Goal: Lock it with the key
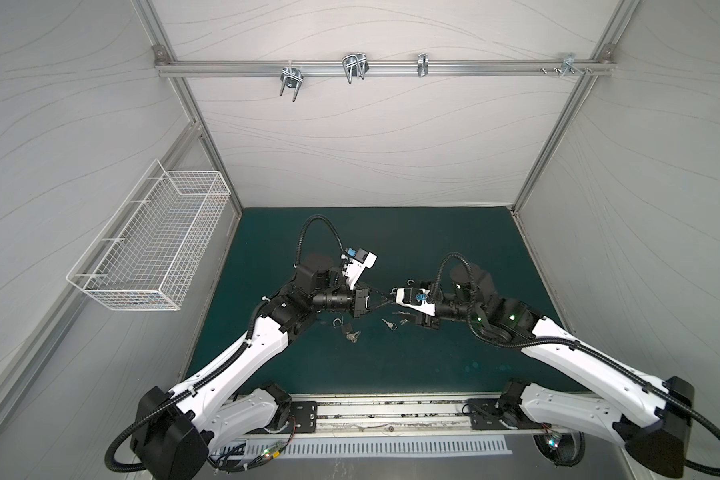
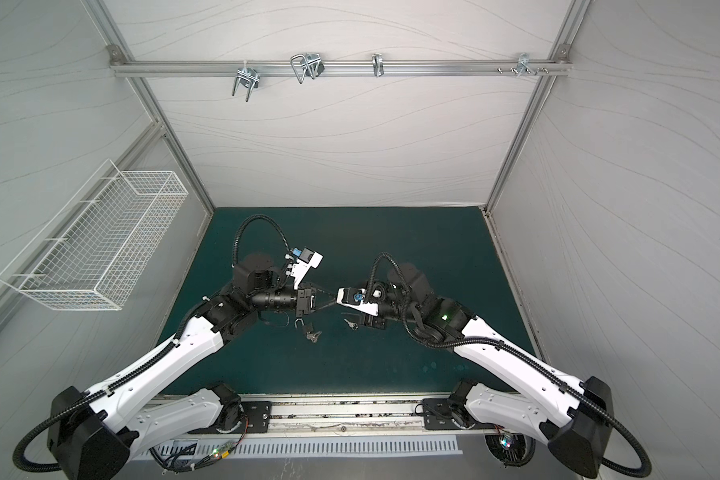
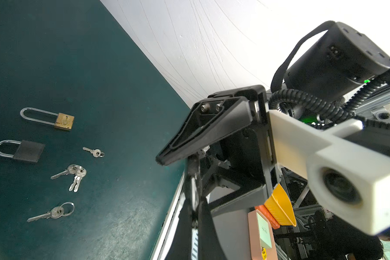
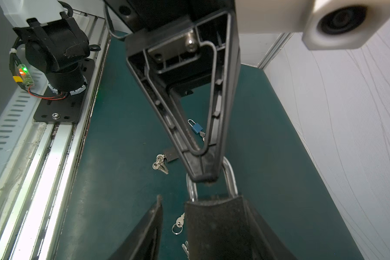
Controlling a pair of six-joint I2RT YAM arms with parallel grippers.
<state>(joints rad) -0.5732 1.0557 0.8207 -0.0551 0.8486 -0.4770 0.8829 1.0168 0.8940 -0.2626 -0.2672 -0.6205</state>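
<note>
Surface: dark green table mat [image 1: 391,365], inside a white-walled booth.
Keys: small silver steel keys [image 3: 76,173] lie loose on the mat, on the near side.
Padlock: silver-shackled metal padlock [image 4: 232,180] is held in the air above the mat. Its body is dark.
Left gripper [image 4: 204,177]: clenched on the shackle's bow.
Right gripper [image 4: 185,200]: fingers apart, the padlock's body between them.
Handling: probably dense, rigid and slick. Best taken by the flat sides of the body, leaving the keyhole clear.
Axis: roughly level, with the bow toward the left gripper and the body toward the right.

A white wire basket [image 1: 150,249] hangs on the wall left of the dark green surface [image 1: 433,232]. Metal hooks [image 1: 354,68] sit on a rail [image 1: 495,69] high behind it.
</note>
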